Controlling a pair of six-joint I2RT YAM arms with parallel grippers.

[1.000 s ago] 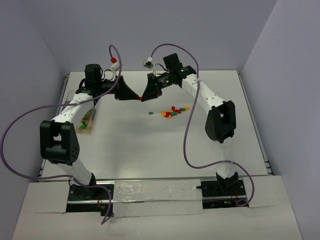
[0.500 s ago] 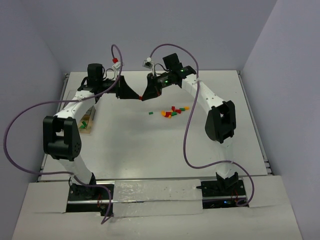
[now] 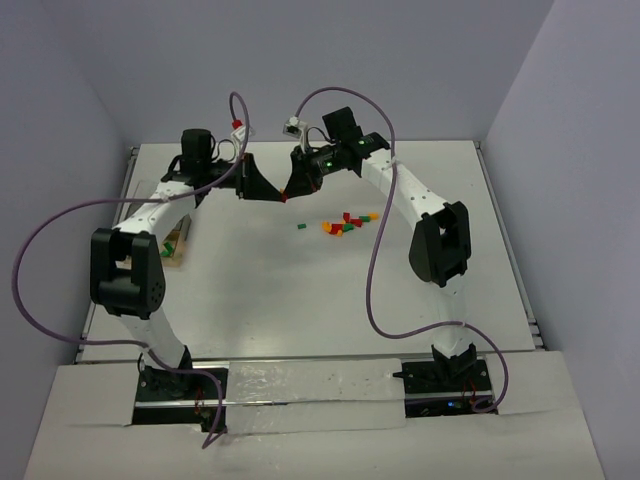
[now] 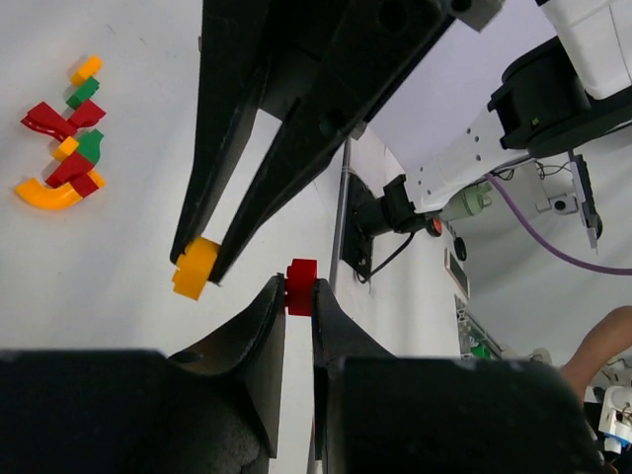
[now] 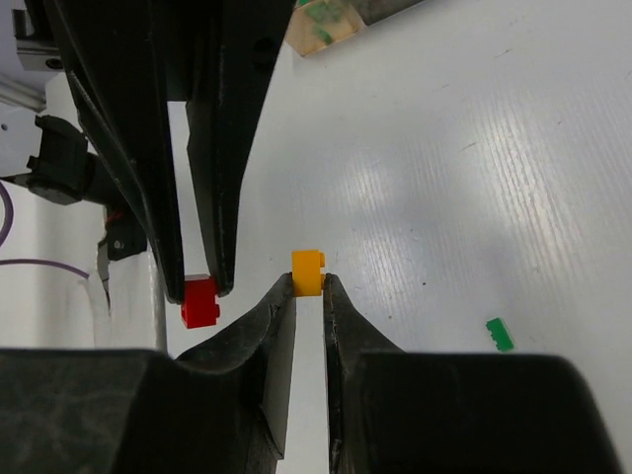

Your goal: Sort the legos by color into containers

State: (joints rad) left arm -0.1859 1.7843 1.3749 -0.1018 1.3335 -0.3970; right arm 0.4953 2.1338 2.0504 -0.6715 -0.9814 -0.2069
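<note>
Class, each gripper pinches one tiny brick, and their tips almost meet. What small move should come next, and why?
Probably draw the left gripper toward the containers at the table's left edge. It is shut on a red brick, the right gripper on an orange-yellow brick, and the two grippers' tips nearly touch.

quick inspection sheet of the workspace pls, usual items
surface: white table, no damage seen
job's things: legos piled right of centre, one green lego apart; containers at left edge, partly behind the left arm
clutter: nothing seen
grippers: left gripper jaws shut on red lego; right gripper jaws shut on orange-yellow lego; tips nearly meeting
cables: purple cables loop loose off both arms
surroundings: pale walls on three sides
</note>
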